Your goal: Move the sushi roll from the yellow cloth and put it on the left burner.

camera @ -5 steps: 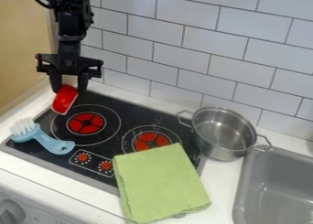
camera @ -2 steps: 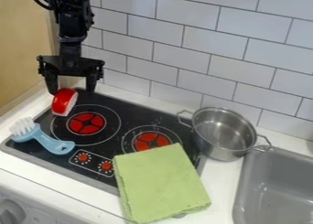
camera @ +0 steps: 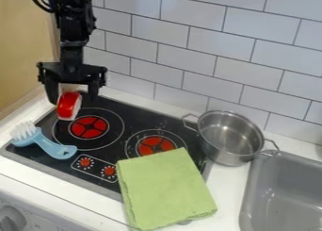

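Tool point(camera: 73, 100) was spread about the roll point(camera: 67, 106), likely to free it; roll sat toward 11 o'clock of left burner point(camera: 89, 127), off-centre.

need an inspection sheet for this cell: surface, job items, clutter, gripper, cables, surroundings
Surface: black cooktop in a white counter; pale specks near the right burner.
Job items: red-and-white sushi roll, tilted, at the back-left of the left burner; full contact with the cooktop can't be judged. Cloth is green, overlapping cooktop and counter.
Clutter: blue brush at the cooktop's left; metal pot at its right.
Gripper: open, fingers spread around the roll.
Cables: black cable looping beside the upper arm.
Surroundings: white tile wall, grey sink at right.
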Controlling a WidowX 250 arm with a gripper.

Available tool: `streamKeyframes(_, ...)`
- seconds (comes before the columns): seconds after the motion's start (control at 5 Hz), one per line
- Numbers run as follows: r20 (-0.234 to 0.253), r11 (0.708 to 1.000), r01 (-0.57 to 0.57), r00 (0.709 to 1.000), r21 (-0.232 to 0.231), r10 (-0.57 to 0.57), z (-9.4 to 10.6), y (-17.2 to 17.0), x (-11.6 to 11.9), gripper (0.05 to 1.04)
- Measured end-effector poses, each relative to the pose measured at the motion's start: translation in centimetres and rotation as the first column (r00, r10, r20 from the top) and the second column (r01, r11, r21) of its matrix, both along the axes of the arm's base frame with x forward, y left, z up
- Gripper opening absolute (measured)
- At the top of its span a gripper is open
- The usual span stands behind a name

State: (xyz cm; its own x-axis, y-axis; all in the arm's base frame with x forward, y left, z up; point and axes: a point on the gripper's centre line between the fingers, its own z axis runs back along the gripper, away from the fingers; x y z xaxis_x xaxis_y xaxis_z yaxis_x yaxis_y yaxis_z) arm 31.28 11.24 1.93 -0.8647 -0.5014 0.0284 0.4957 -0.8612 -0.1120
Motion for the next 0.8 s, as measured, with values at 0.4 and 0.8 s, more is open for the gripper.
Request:
streamKeyframes(0.4,0.035,0.998,0.017,0.999,0.061,-0.019,3.8,-0.7,0.1,0.998)
streamKeyframes(0.8,0.114,0.994,0.006,0.993,0.106,-0.018,6.7,-0.8,0.5,0.998)
